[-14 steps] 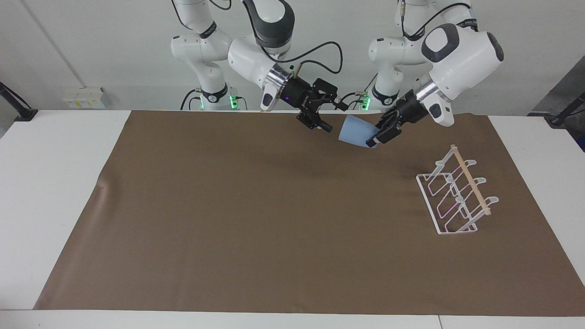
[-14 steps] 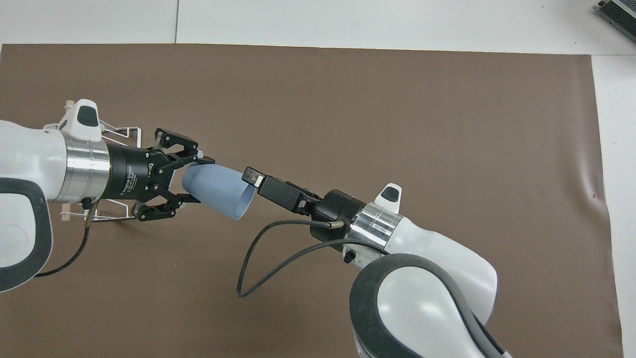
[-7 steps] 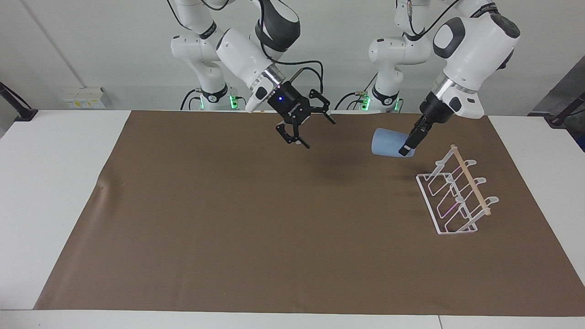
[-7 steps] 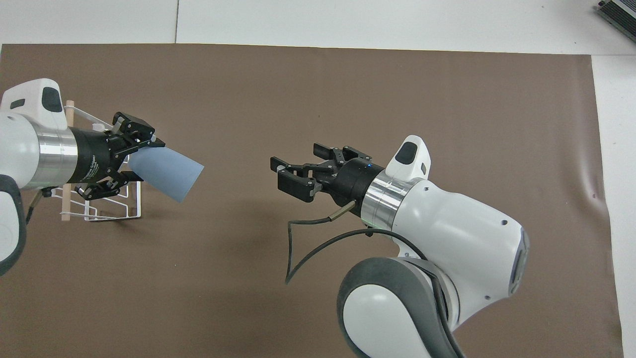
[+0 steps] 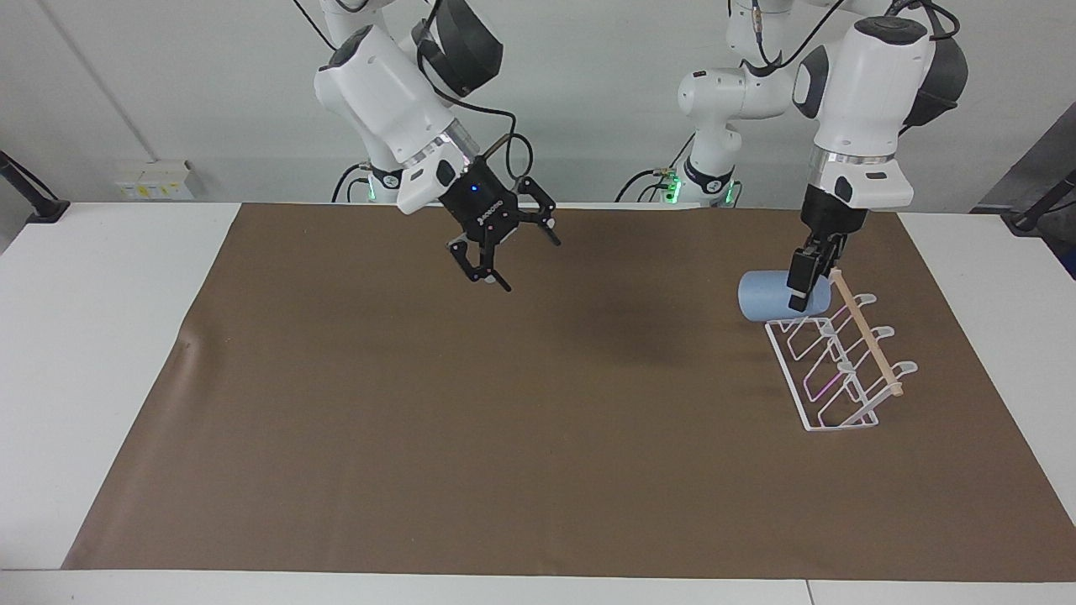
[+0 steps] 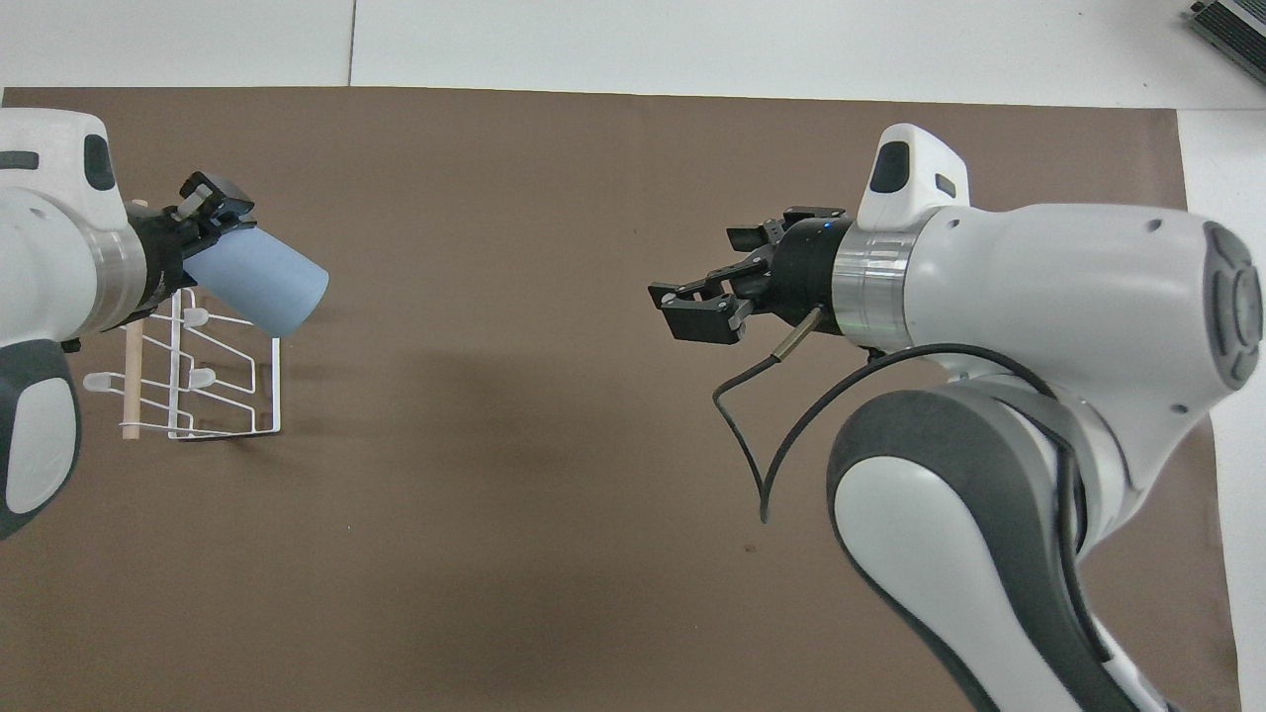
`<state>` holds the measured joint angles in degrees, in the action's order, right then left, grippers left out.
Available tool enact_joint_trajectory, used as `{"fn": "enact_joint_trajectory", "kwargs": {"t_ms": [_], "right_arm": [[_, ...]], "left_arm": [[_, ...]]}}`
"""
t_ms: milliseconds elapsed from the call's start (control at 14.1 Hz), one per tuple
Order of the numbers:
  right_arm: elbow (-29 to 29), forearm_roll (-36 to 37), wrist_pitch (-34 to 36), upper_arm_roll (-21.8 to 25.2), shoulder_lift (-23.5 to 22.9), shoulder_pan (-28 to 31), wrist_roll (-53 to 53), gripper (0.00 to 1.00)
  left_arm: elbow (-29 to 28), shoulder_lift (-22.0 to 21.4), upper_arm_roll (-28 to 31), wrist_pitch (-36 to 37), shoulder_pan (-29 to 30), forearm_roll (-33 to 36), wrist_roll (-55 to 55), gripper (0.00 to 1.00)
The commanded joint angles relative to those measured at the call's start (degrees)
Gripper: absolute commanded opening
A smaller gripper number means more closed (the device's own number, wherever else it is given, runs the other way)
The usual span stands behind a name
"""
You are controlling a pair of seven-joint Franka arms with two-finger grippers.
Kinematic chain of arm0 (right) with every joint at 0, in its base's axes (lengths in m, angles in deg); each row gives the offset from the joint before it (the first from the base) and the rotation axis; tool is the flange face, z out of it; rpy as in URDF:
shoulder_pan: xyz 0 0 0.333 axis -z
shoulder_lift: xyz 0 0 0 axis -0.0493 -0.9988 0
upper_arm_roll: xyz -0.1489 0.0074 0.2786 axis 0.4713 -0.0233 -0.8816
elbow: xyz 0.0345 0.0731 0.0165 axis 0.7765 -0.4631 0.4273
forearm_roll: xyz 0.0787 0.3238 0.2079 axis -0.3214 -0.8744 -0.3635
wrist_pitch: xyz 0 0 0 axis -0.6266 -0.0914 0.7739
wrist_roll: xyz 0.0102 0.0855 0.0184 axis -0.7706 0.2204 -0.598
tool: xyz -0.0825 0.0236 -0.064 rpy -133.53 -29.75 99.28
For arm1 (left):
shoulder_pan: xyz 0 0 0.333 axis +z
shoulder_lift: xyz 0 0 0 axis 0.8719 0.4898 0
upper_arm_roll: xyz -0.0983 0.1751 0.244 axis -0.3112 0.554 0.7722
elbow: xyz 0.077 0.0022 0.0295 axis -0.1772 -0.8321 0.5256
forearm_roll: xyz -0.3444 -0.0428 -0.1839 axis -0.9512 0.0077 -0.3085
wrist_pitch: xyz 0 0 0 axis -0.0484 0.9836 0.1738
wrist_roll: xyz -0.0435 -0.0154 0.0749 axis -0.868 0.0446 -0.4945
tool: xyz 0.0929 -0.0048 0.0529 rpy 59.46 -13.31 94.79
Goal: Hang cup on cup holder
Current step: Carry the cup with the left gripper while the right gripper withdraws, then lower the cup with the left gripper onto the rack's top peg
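My left gripper point(image 5: 801, 290) is shut on the base end of the pale blue cup point(image 5: 763, 296). It holds the cup on its side in the air, mouth toward the right arm's end of the table. The cup hangs over the end of the white wire cup holder point(image 5: 841, 370) farther from the robots, beside the tip of its wooden rod. In the overhead view the cup point(image 6: 262, 282) covers the top of the holder point(image 6: 208, 391) next to the left gripper point(image 6: 203, 222). My right gripper point(image 5: 496, 262) is open and empty, raised over the mat; it also shows in the overhead view point(image 6: 697, 307).
A brown mat point(image 5: 471, 437) covers most of the white table point(image 5: 101, 336). A black cable point(image 6: 752, 435) loops under the right wrist. A grey device point(image 6: 1231, 25) lies at the table's corner farthest from the robots at the right arm's end.
The right gripper let go of the cup, opened and drew back toward its own end. The left gripper carried the cup from mid-table to over the holder's far end.
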<state>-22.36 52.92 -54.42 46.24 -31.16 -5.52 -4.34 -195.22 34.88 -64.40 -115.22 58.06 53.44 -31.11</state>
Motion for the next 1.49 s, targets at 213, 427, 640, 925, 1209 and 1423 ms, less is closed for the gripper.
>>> {"fn": "enact_joint_trajectory", "kwargs": {"t_ms": [213, 427, 640, 925, 1209, 1423], "right_arm": [[2.75, 13.75, 14.16, 8.71, -0.78, -0.12, 3.34, 1.0], [2.75, 20.96, 17.6, 12.84, -0.69, -0.12, 9.73, 1.0], [2.75, 30.72, 19.8, 14.35, -0.26, -0.12, 18.52, 1.0], [2.57, 31.7, 23.5, 16.54, 0.1, -0.12, 28.02, 1.0], [2.31, 32.94, 26.13, 20.14, 0.8, -0.12, 29.18, 1.0], [1.08, 32.85, 26.14, 22.08, 1.32, -0.12, 30.41, 1.0]], "left_arm": [[1.2, 4.65, 0.24, -12.61, 2.09, 14.16, -1.01, 0.0], [2.17, 8.69, 0.24, -17.28, 4.02, 20.59, -0.92, 0.0], [2.17, 9.31, 0.24, -19.22, 5.78, 24.46, -1.01, 0.0], [1.12, 9.84, 0.24, -20.81, 7.54, 25.87, -1.01, 0.0], [-1.51, 9.14, 0.24, -20.99, 7.98, 26.66, -1.01, 0.0], [-3.8, 8.61, 0.24, -22.65, 8.59, 28.51, -1.27, 0.0]]}}
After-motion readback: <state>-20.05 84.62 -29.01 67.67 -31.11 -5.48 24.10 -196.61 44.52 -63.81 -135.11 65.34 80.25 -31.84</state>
